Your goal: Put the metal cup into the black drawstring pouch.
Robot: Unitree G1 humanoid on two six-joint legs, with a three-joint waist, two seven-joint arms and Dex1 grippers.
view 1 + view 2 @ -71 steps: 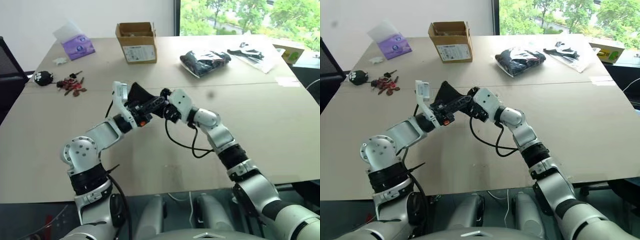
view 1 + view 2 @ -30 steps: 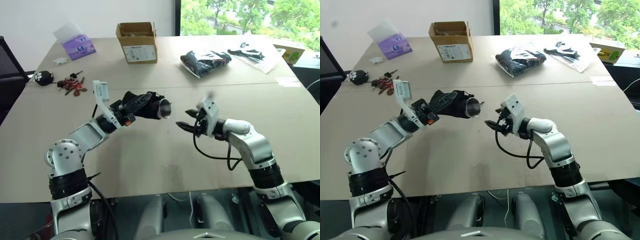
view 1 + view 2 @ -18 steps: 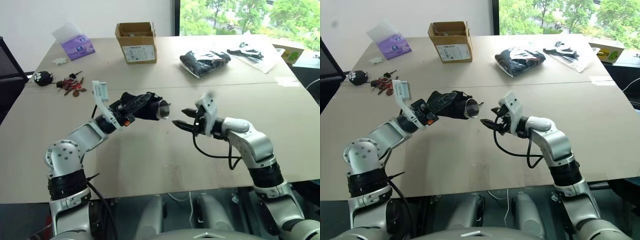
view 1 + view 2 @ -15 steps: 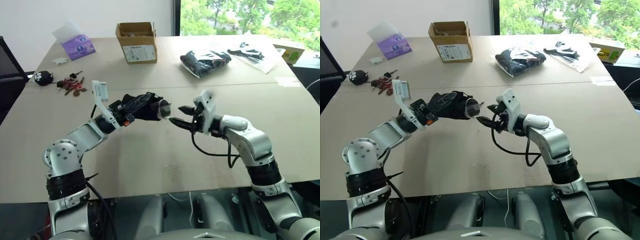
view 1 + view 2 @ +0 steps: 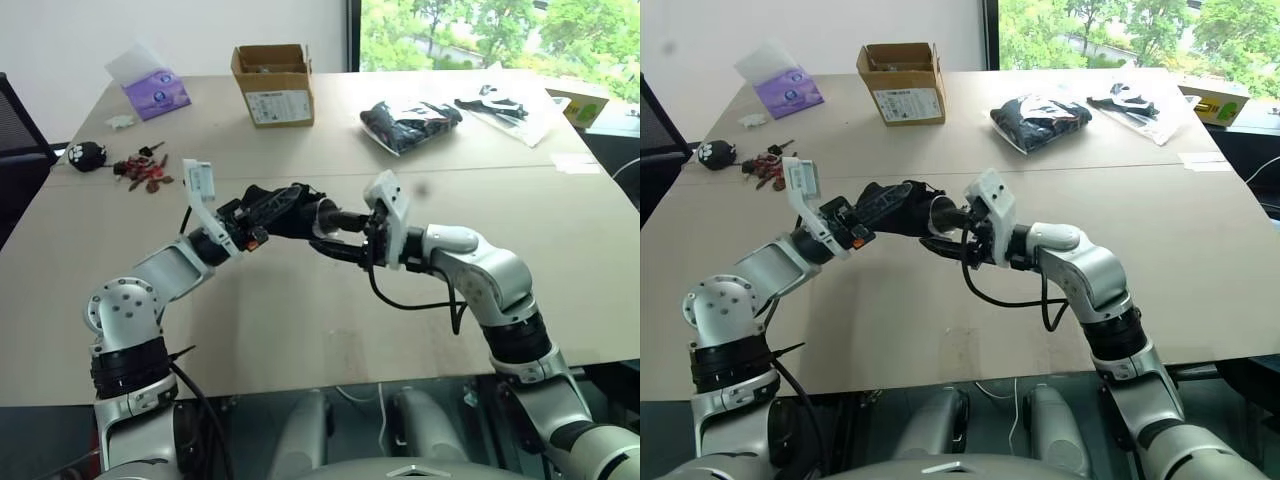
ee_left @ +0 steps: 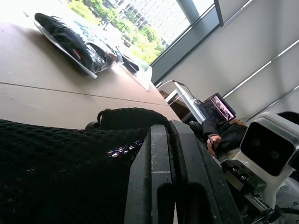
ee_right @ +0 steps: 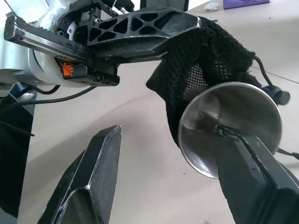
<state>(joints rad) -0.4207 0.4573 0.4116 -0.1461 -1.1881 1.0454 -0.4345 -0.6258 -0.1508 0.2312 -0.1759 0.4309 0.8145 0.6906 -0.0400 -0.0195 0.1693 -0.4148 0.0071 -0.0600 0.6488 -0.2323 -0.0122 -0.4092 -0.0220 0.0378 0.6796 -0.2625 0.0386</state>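
Your left gripper [image 5: 885, 212] is clamped shut on the black drawstring pouch [image 7: 205, 51], holding it in the air above the middle of the table [image 5: 560, 240], clear of the surface. The metal cup [image 7: 231, 123] sits partway in the pouch mouth, its open end facing out toward your right gripper [image 5: 945, 238], with the mesh fabric draped over its far end. The right gripper's fingers stand apart: one fingertip [image 7: 233, 140] rests at or just inside the cup's rim, the other finger [image 7: 96, 168] hangs well clear to the side, so nothing is gripped there. Treat the cup as rigid, light and slick; polished steel gives the pads little to bite on, and it tapers, so a squeeze on the wall may squirt it out. It looks safer to push on the rim or inside the bore, along the cup's own axis, than to pinch the outside. The pouch is the opposite: soft, limp mesh that folds and snags, and it will give way under any push unless the left grip backs it. I cannot tell how much fabric that grip has hold of, so push slowly. The cord and its toggle [image 7: 279, 95] dangle beside the rim; keep the fingertip off them. If the cup slips, it drops to the table and rolls.
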